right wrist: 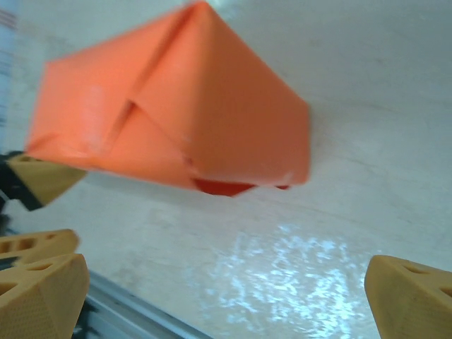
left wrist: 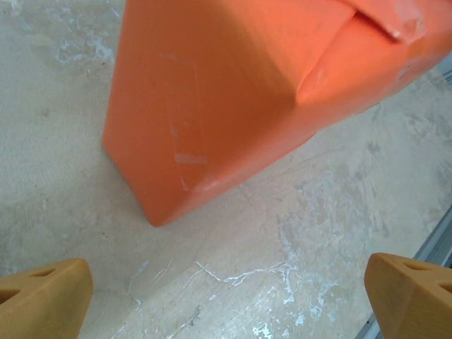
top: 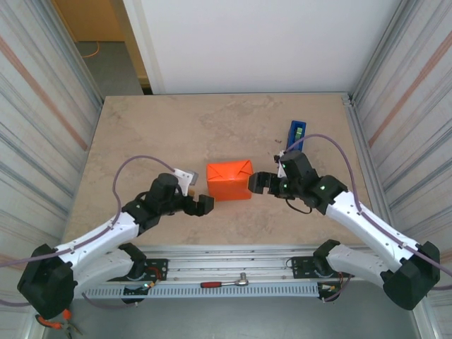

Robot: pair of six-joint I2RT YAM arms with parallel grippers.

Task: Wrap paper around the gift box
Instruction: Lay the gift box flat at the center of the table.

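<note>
Two hands flank the box (top: 229,181), which sits mid-desk (top: 155,127), slightly toward the near edge. Paper (right wrist: 169,134) covers it all round, with the end flaps folded to a point. Left hand (top: 203,205) is by the box's near-left corner, fingers spread wide, gripping nothing. Right hand (top: 258,183) is just beside the right end, also wide open and empty. You likely have them either side to press the end folds. The right-end fold looks loose along its lower edge and probably needs tape. Dispenser (top: 296,132) stands toward the far-right corner, near the right arm.
</note>
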